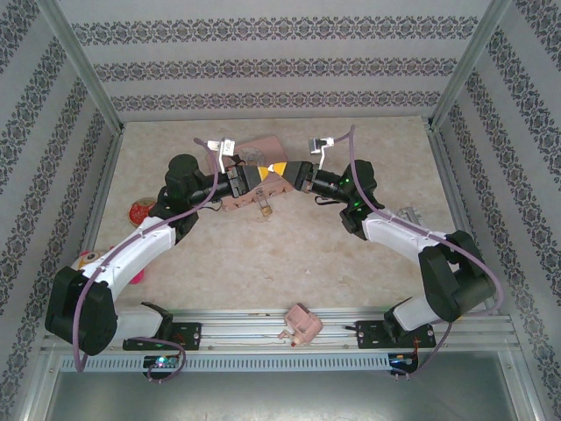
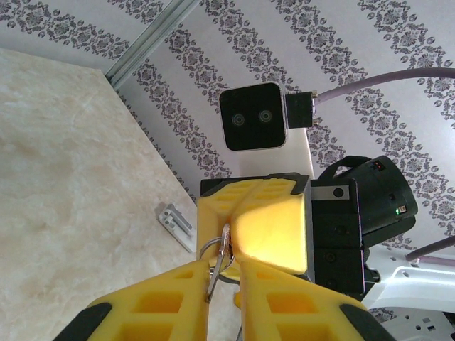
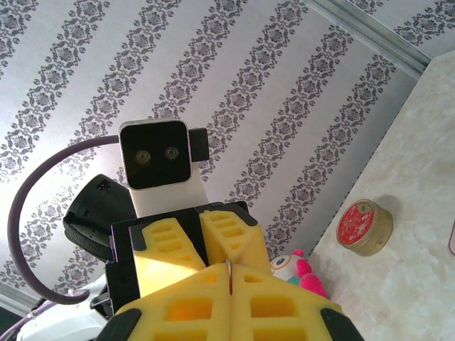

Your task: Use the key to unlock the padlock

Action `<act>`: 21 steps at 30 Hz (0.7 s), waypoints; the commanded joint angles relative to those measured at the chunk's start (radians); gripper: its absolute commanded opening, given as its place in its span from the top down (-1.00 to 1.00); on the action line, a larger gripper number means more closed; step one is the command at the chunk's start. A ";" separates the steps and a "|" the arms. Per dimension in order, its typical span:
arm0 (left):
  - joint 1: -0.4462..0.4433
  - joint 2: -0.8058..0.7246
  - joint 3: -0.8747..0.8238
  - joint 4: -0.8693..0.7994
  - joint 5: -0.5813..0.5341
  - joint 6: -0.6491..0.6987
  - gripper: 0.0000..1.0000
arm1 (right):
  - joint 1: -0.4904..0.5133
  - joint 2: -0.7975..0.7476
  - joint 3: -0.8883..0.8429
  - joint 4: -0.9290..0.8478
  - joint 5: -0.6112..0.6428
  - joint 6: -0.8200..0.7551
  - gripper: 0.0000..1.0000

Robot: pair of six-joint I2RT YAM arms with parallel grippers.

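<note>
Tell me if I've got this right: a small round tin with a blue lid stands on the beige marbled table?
Not quite. The lid of the small round tin is red, not blue, as the right wrist view shows. The rest is right: it stands on the beige marbled table.

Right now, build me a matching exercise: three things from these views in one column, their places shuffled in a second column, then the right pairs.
Things:
1. round red-lidded tin
2. silver bracket
3. metal ring

Places:
A. where both pairs of jaws meet
B. on the table beside the right arm
C. on the table near the plush toy

Pairs: 1-C, 2-B, 3-A.
</note>
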 commanded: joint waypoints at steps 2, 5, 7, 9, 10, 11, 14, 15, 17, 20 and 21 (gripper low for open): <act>0.017 -0.004 -0.013 0.081 0.008 -0.012 0.59 | 0.013 0.013 0.032 0.064 -0.020 0.011 1.00; 0.018 -0.004 -0.016 0.087 0.004 -0.016 0.49 | 0.015 0.016 0.031 0.069 -0.020 0.014 1.00; 0.019 -0.008 -0.021 0.095 -0.002 -0.021 0.46 | 0.014 0.016 0.030 0.071 -0.020 0.016 1.00; 0.021 -0.013 -0.025 0.097 -0.011 -0.021 0.44 | 0.015 0.014 0.029 0.072 -0.019 0.016 1.00; 0.023 -0.017 -0.029 0.097 -0.017 -0.022 0.44 | 0.015 0.013 0.029 0.074 -0.019 0.017 1.00; 0.024 -0.019 -0.030 0.096 -0.019 -0.022 0.44 | 0.014 0.013 0.028 0.074 -0.017 0.017 1.00; 0.028 -0.026 -0.031 0.094 -0.020 -0.017 0.55 | 0.013 0.015 0.027 0.075 -0.016 0.020 1.00; 0.028 -0.027 -0.031 0.094 -0.019 -0.017 0.60 | 0.012 0.015 0.027 0.075 -0.016 0.023 1.00; 0.029 -0.026 -0.032 0.094 -0.017 -0.016 0.67 | 0.013 0.017 0.027 0.077 -0.016 0.023 1.00; 0.027 -0.024 -0.032 0.100 -0.014 -0.019 0.70 | 0.014 0.021 0.027 0.083 -0.016 0.028 1.00; 0.029 -0.023 -0.032 0.103 -0.012 -0.021 0.70 | 0.015 0.022 0.028 0.084 -0.016 0.030 1.00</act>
